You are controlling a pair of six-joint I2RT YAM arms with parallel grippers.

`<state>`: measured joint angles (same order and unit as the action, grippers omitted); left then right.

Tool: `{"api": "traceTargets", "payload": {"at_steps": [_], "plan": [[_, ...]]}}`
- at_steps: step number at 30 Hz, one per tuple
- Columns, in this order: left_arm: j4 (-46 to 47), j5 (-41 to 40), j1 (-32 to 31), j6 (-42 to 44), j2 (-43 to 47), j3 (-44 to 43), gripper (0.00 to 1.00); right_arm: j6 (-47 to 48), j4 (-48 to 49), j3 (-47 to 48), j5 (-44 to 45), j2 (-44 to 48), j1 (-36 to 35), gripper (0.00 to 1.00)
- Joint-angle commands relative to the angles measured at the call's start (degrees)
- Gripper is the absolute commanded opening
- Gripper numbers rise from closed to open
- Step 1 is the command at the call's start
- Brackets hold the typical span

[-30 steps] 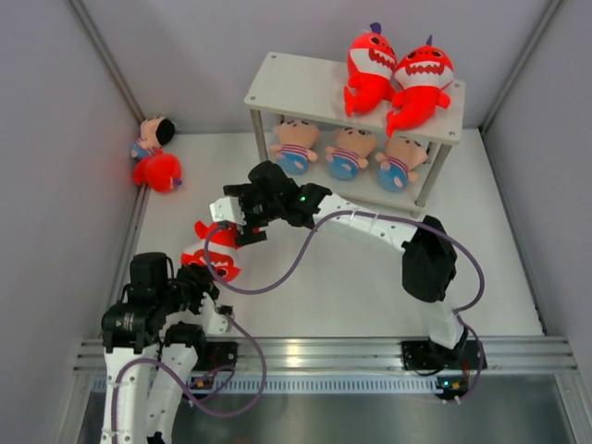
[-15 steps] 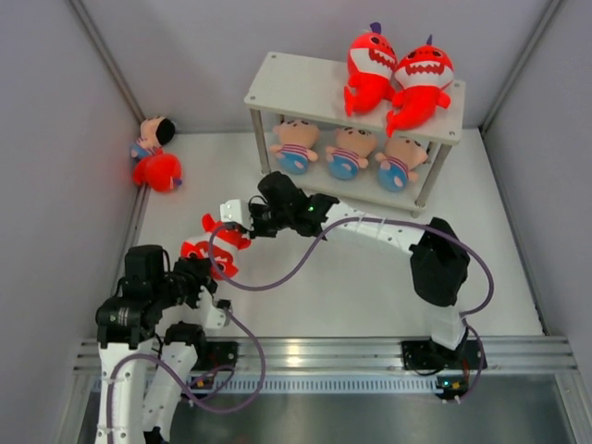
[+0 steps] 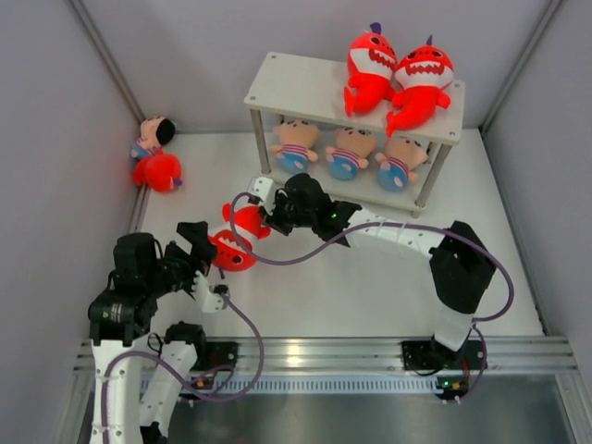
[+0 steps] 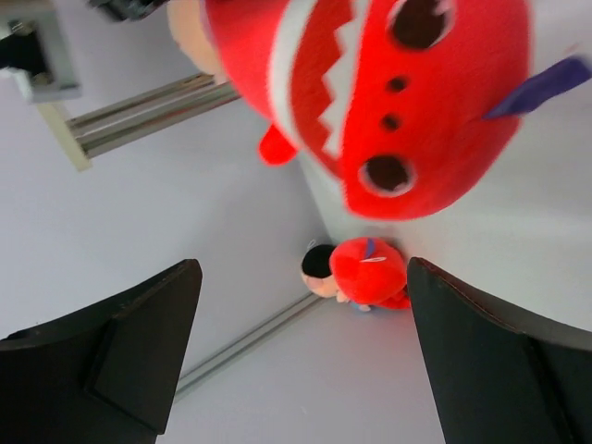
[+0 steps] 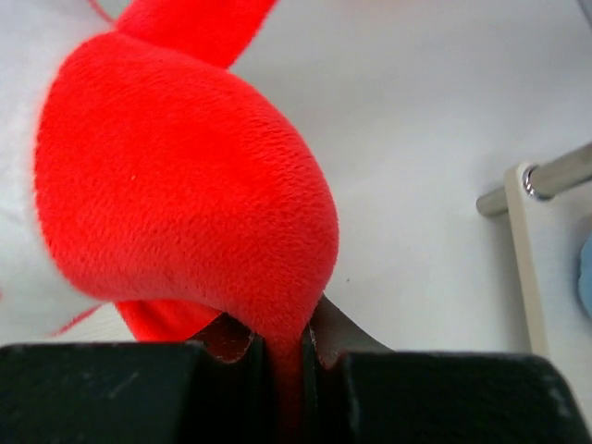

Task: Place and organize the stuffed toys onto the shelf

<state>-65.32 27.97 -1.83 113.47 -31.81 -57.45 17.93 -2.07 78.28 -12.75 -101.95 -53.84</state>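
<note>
Now right arm stretched leftward, right pincer clamped on red shark; left pincer apart beside it.

I'm counting four red sharks, two upper right, one mid-frame, one far left; four dolls, three below those, one far left; one shelf; two arms.

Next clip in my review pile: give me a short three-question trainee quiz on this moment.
1. True or false: the shelf carries three red sharks on its top tier.
2. Fill in: its lower tier holds ___ dolls.
3. The loose red shark near the left arm is pinched by: A the left jaws; B the right jaws; C nothing.
Key: 1 false (two); 2 three; 3 B.
</note>
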Motion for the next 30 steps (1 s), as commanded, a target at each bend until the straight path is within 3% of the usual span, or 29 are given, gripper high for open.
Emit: {"api": "traceTargets", "payload": {"at_steps": [1, 3, 4, 5, 6, 9, 13, 14, 17, 20, 26, 30], "plan": [[11.2, -0.7, 0.1, -4.5, -2.5, -4.9, 0.98, -7.8, 5.4, -0.8, 4.6, 6.2, 0.6, 0.00], [17.3, -3.3, 0.1, -20.5, -6.6, -11.1, 0.98, -11.6, 5.8, -1.5, 8.0, 7.8, 0.8, 0.00], [18.1, -4.5, 0.1, -26.6, -8.4, -14.1, 0.98, -13.0, 6.6, -1.7, 9.4, 8.5, 1.0, 0.00], [18.3, -5.6, 0.1, -39.0, -10.4, -17.2, 0.98, -15.2, 7.3, -2.1, 10.5, 10.0, 1.1, 0.00], [18.3, -8.7, 0.1, -45.4, -14.3, -23.3, 0.98, -16.3, 8.0, -3.0, 11.6, 10.8, 1.3, 0.00], [18.2, -12.4, 0.1, -66.7, -19.2, -29.7, 0.98, -22.1, 11.6, -5.3, 18.4, 13.7, 1.3, 0.00], [18.2, -12.6, 0.1, -88.6, -21.1, -30.4, 0.98, -33.6, 14.2, -7.4, 32.2, 17.4, 1.4, 0.00], [18.2, -11.6, 0.1, -96.4, -21.5, -30.4, 0.98, -37.5, 16.1, -7.9, 33.5, 18.8, 1.4, 0.00], [18.3, -5.5, 0.1, -109.3, -24.0, -31.1, 0.98, -44.2, 19.2, -10.0, 36.3, 20.6, 1.2, 0.00], [18.3, 3.7, 0.1, -115.6, -27.2, -33.4, 0.98, -44.3, 20.5, -9.0, 40.5, 20.3, 0.0, 0.00], [18.2, 5.0, 0.0, -116.3, -34.9, -43.0, 0.98, -44.4, 24.3, -7.3, 45.4, 19.8, -2.0, 0.00], [18.2, 6.8, 0.0, -115.9, -39.1, -49.8, 0.98, -39.7, 20.0, 7.2, 47.1, 15.9, -1.7, 0.00]]}}
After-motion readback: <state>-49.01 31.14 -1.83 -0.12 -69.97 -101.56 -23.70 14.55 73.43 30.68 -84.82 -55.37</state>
